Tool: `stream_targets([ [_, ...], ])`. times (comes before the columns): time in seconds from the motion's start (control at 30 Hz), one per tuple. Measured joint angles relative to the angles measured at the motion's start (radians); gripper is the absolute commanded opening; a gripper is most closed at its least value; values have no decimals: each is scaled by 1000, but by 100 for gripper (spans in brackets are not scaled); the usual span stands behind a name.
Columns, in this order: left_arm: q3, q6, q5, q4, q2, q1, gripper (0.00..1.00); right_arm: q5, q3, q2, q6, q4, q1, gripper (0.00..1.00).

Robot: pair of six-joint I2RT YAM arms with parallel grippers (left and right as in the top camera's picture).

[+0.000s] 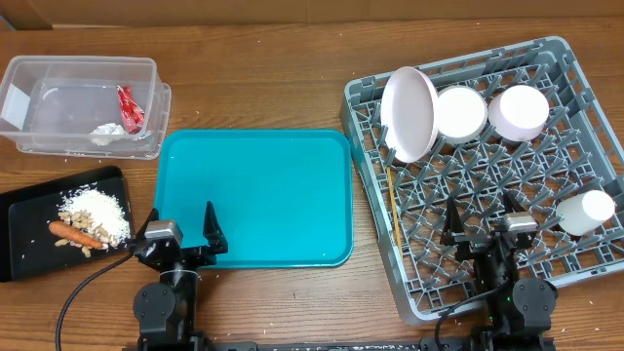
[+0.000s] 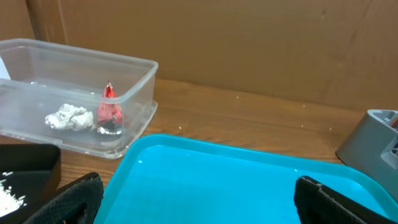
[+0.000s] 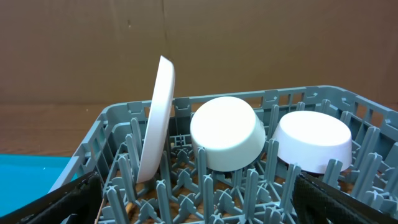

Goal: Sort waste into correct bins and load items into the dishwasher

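The grey dish rack [image 1: 546, 283] at the right holds a white plate [image 1: 409, 113] on edge, two white bowls [image 1: 459, 114] [image 1: 519, 110], a white cup [image 1: 587, 213] and chopsticks [image 1: 392, 210] along its left wall. The plate [image 3: 157, 118] and bowls [image 3: 227, 132] [image 3: 314, 140] show in the right wrist view. The clear tub [image 1: 83, 105] holds the red wrapper [image 1: 130, 108] and whitish scrap [image 1: 106, 131]; both show in the left wrist view [image 2: 110, 111] [image 2: 67, 117]. The black tray [image 1: 29, 229] holds food bits [image 1: 97, 213] and the carrot [image 1: 75, 233]. My left gripper [image 1: 182, 228] is open over the teal tray's front. My right gripper [image 1: 483, 220] is open over the rack's front.
The teal serving tray [image 1: 253, 195] lies between the bins and the rack, with nothing on it. A brown cardboard wall stands at the back of the table. White crumbs are scattered on the wood near the black tray.
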Motion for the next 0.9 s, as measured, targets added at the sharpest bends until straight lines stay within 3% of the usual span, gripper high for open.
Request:
stream_targets([
  [0.9,0,0,10,3,-1,0,100,0,0,0,0,0,0,100],
])
